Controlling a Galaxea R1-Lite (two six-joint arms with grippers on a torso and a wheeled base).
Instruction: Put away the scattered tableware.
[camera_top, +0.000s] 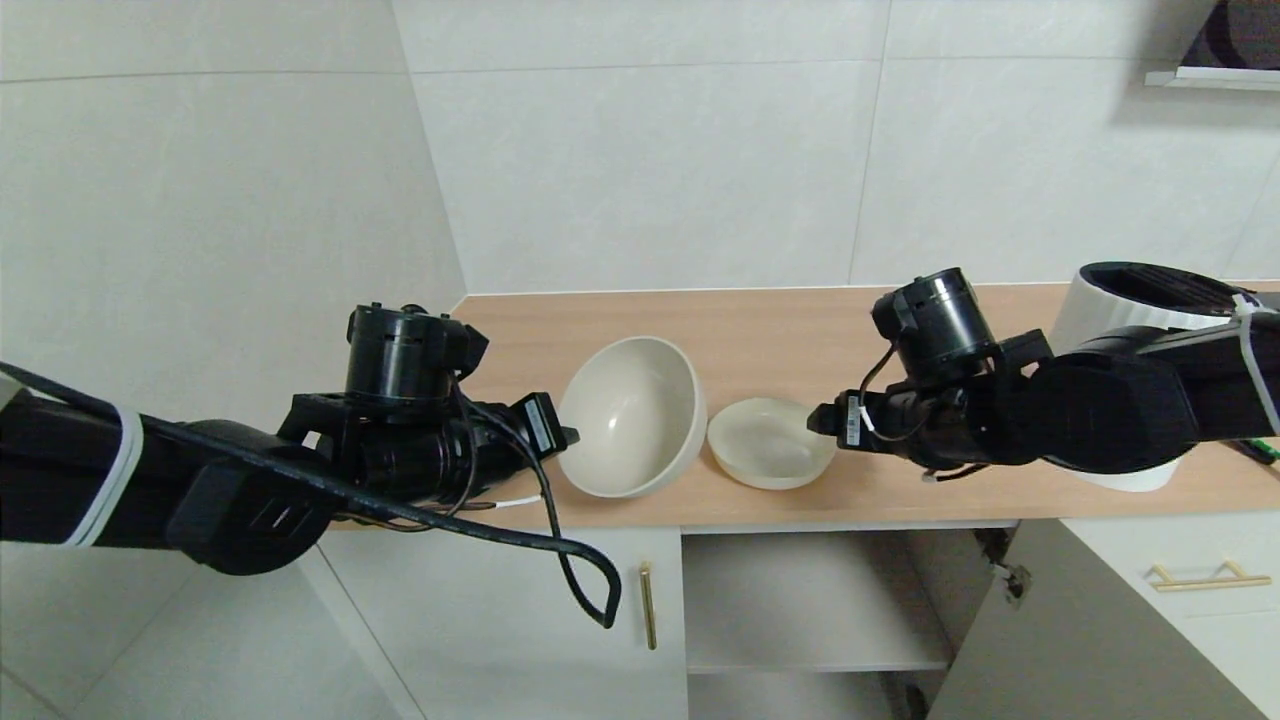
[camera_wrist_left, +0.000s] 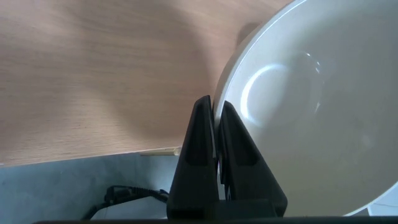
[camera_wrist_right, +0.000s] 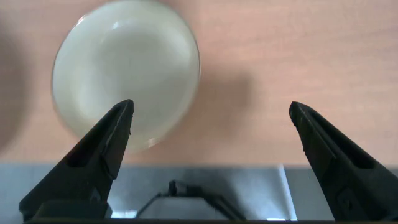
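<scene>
A large cream bowl (camera_top: 632, 418) is tilted on its side above the wooden counter (camera_top: 780, 330), opening toward me. My left gripper (camera_top: 570, 437) is shut on its rim; in the left wrist view the gripper (camera_wrist_left: 215, 109) clamps the thin rim of the large bowl (camera_wrist_left: 311, 106). A small shallow cream bowl (camera_top: 770, 442) sits on the counter just right of it, near the front edge. My right gripper (camera_top: 815, 420) hovers at that small bowl's right side. It stands open (camera_wrist_right: 211, 112), wide apart, above the small bowl (camera_wrist_right: 126, 81), touching nothing.
A white cylindrical container (camera_top: 1150, 320) with a dark slotted top stands at the counter's right end behind the right arm. Below the counter an open cabinet (camera_top: 810, 610) shows a shelf, with its door (camera_top: 1090, 640) swung out on the right. Tiled walls close the back and left.
</scene>
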